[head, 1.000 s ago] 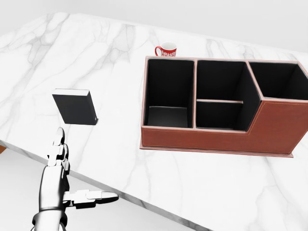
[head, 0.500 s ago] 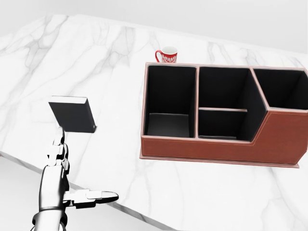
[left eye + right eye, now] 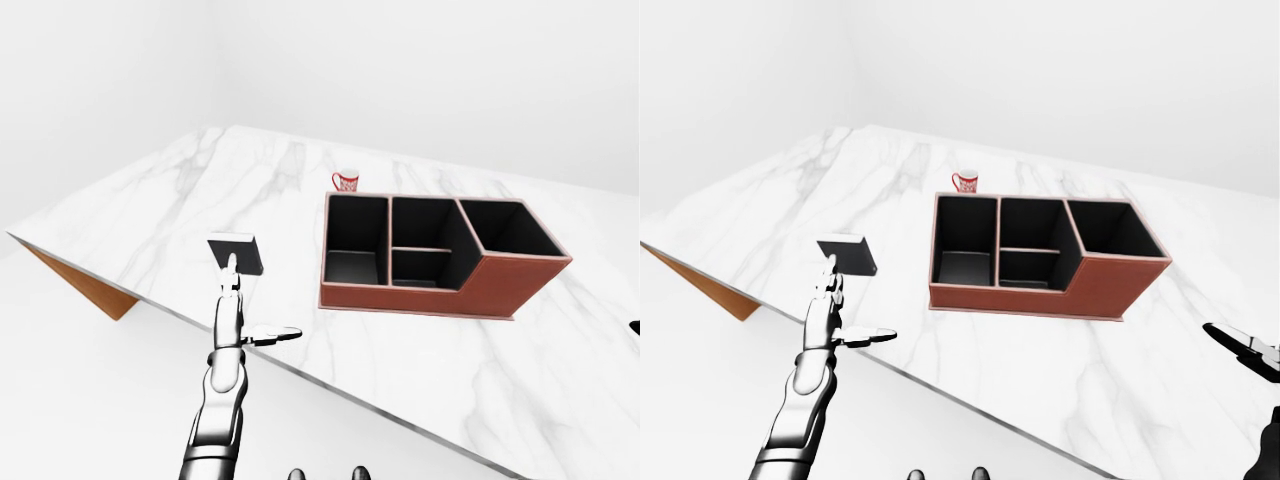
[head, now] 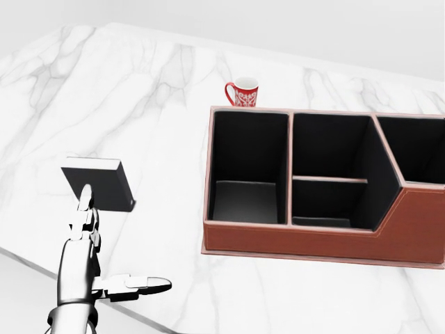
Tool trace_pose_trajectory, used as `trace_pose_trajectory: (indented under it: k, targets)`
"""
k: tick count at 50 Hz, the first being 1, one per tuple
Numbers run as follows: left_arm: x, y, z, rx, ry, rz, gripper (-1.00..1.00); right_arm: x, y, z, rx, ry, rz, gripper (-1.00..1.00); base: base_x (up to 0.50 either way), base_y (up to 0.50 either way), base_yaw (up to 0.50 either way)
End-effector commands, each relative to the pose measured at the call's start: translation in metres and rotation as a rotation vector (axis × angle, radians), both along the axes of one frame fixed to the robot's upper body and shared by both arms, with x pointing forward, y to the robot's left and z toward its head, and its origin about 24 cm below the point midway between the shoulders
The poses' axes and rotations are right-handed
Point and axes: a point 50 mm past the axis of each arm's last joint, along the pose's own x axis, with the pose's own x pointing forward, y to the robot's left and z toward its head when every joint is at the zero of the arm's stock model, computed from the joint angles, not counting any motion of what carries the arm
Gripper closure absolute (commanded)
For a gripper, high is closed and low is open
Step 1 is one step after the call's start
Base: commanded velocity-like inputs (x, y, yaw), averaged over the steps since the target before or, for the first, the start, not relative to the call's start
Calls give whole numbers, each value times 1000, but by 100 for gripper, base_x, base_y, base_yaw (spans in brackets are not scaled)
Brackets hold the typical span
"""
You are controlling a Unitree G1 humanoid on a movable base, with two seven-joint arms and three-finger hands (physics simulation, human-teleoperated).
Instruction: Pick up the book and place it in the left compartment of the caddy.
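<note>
Nearest the robot, the left hand (image 4: 87, 257) stands upright at the lower left of the head view, released: its fingers (image 4: 85, 209) point straight up and the thumb juts out to the right, gripping nothing. The fingertips overlap the lower edge of the book (image 4: 97, 183) in that view, but whether they touch it cannot be told. The right hand (image 3: 1240, 347) shows only at the far right edge of the right-eye view, dark and partly cut off, well apart from everything on the table; its state cannot be told. The book, black-covered with a pale page edge along its upper side, stands upright on the marble table (image 4: 153, 90) near the table's lower edge, left of the caddy (image 4: 313, 240) and clear of it. The caddy is a brown box with black lining, resting on the table to the right of centre. Its left compartment (image 4: 245, 167) is a tall open bay with nothing in it; the middle section is split by a crosswise divider, and a third bay sits at the right. Beyond the caddy's upper left corner stands a red and white mug (image 4: 242, 92), handle to the left, just beside the caddy's top wall.
</note>
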Motion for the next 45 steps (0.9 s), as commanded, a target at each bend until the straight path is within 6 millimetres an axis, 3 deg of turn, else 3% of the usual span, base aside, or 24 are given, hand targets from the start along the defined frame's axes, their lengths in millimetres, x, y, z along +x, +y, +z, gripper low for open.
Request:
trace_pose_trajectory:
  k: [1, 45]
  targets:
    - [0, 0, -1, 7, 3, 1, -100, 1, 0, -2, 5, 6, 3, -100, 17, 8, 0]
    - [2, -1, -6, 14, 28, -3, -100, -2, 0, -1, -3, 8, -3, -100, 16, 8, 0]
